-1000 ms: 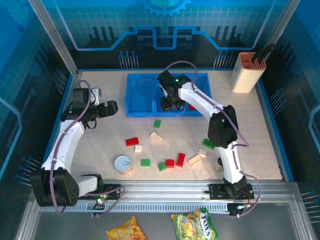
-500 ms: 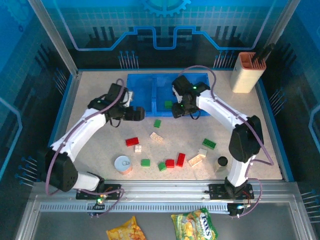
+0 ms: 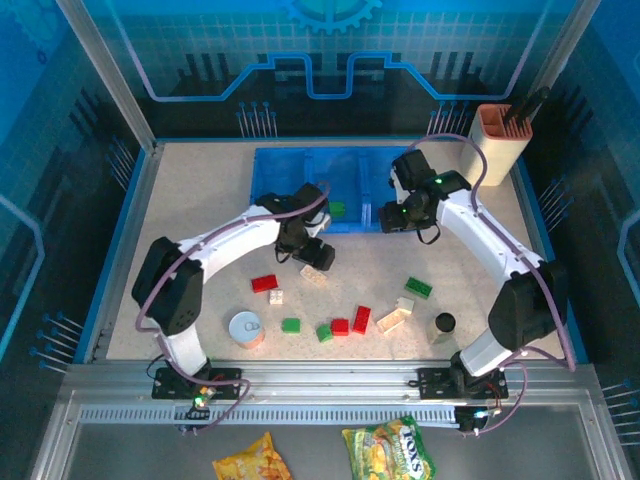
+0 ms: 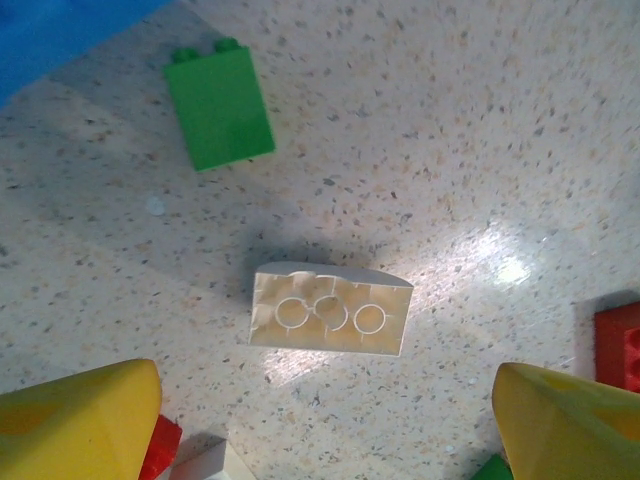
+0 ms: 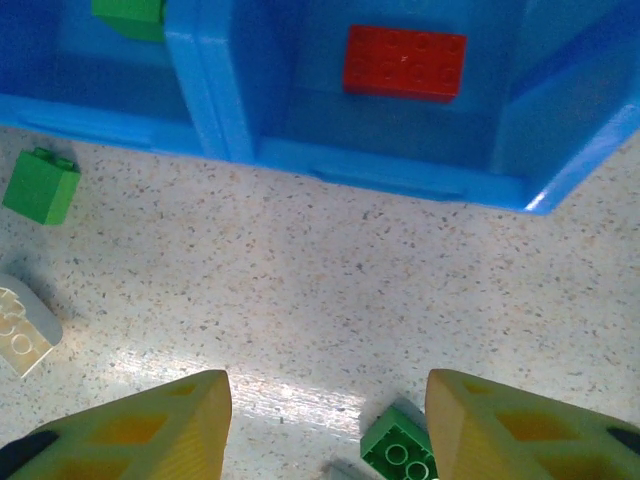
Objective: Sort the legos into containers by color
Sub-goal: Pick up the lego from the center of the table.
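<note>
Both jaws gaped empty: left gripper (image 4: 325,405) above a hollow cream brick (image 4: 330,312), right gripper (image 5: 327,420) above bare speckled table (image 5: 300,290) by the blue bin (image 5: 400,172)

Speckled table (image 3: 200,200) carries blue bin (image 3: 272,195), scattered legos (image 3: 264,283) and tin (image 3: 245,328).

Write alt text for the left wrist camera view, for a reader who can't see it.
A cream-white brick lies underside up on the speckled table, centered just ahead of the two yellow fingertips of the open left gripper. A green brick lies beyond it near a corner of the blue bin, and part of a red brick shows at right.
</note>
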